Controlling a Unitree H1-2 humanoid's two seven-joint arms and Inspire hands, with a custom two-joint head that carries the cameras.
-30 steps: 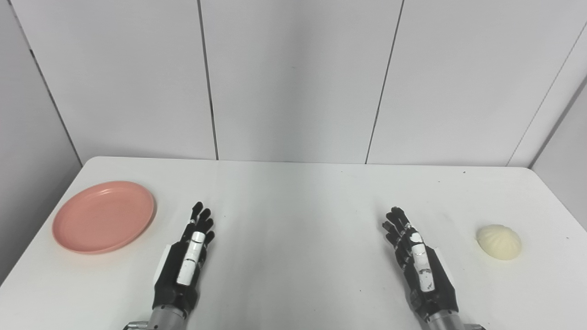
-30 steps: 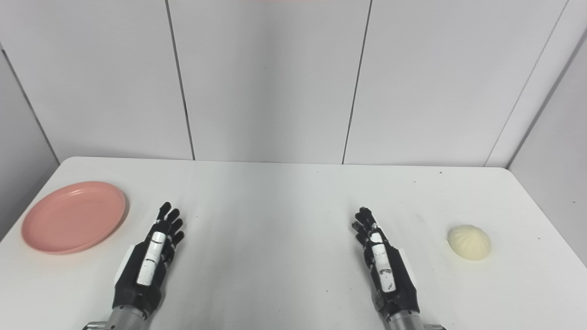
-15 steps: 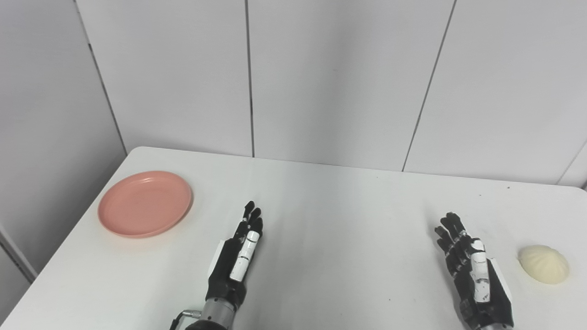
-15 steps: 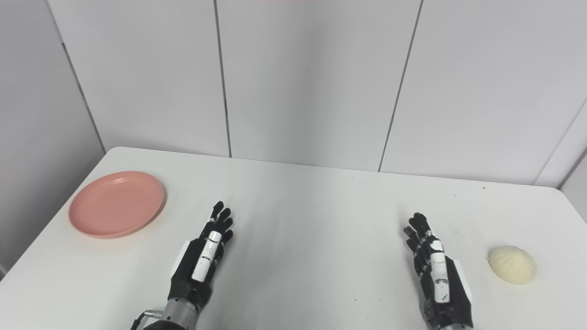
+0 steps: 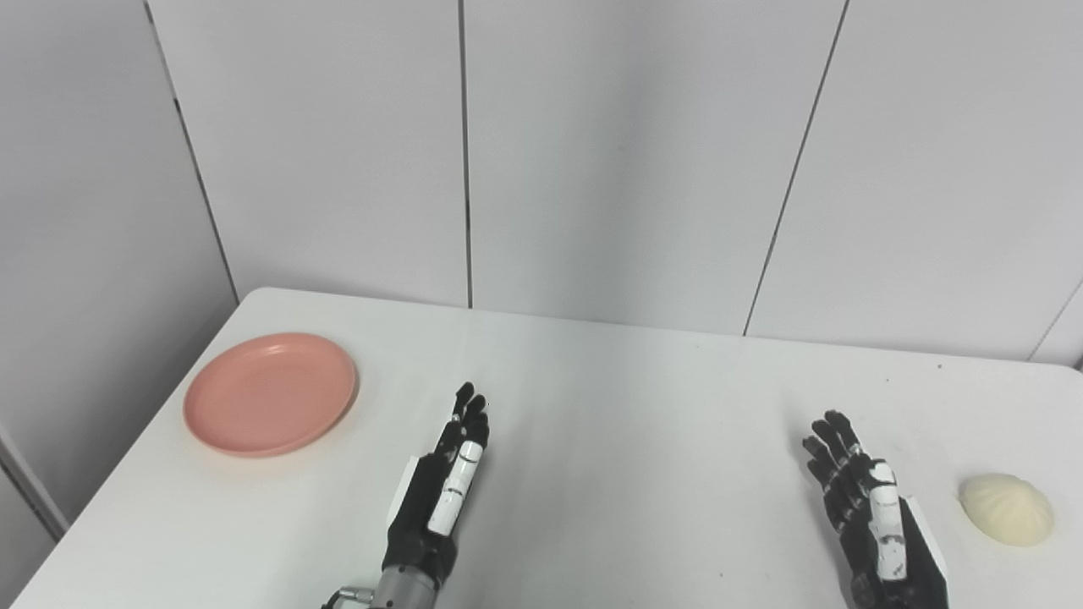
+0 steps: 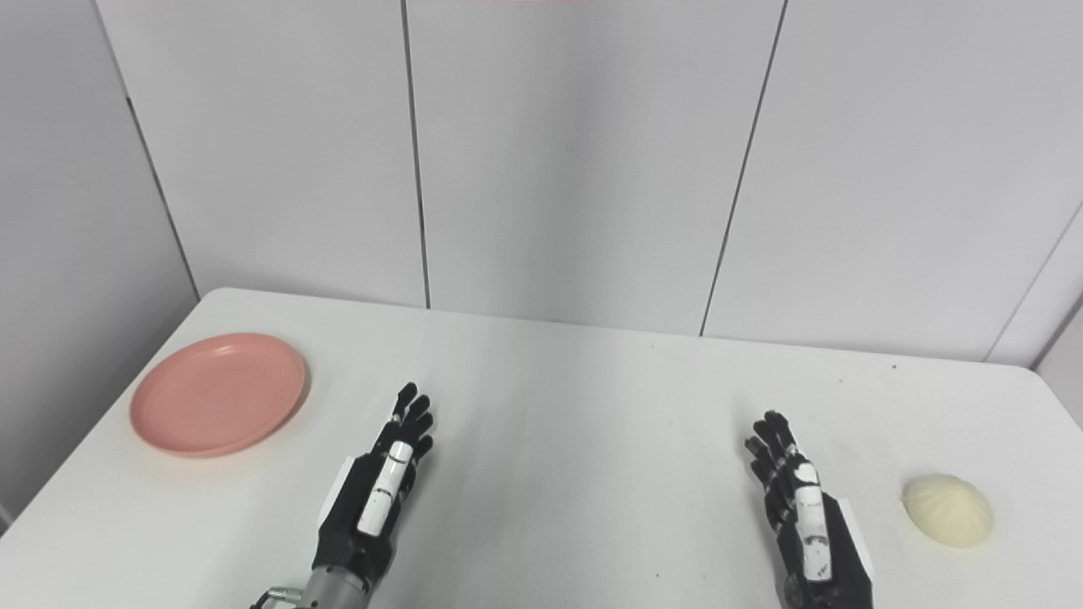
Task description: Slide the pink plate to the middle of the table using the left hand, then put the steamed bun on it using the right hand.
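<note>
Fingers: both sets extended and apart, holding nothing; you have no grasp yet on either side.

Pink plate (image 5: 271,393): your landmark. It lies flat near the far-left corner of the table (image 5: 609,474), short of the edges, nothing on it.

Left hand (image 5: 440,495): right of the plate and nearer you, close but clear of its rim, edge-on, fingertips pointing away from you.

Right hand (image 5: 871,516): well right of the plate, across the bare middle of the table, same posture.

Steamed bun (image 5: 1007,509): farthest from the plate, just beyond the right hand, untouched.

Change noted: over the last second the whole view has swung leftward and then tipped slightly, so plate and bun sit differently in frame; that is your head moving. Plate, bun and hands keep their spacing. Judgement: the slide has not begun, and you must first bring the left hand across to the plate.
</note>
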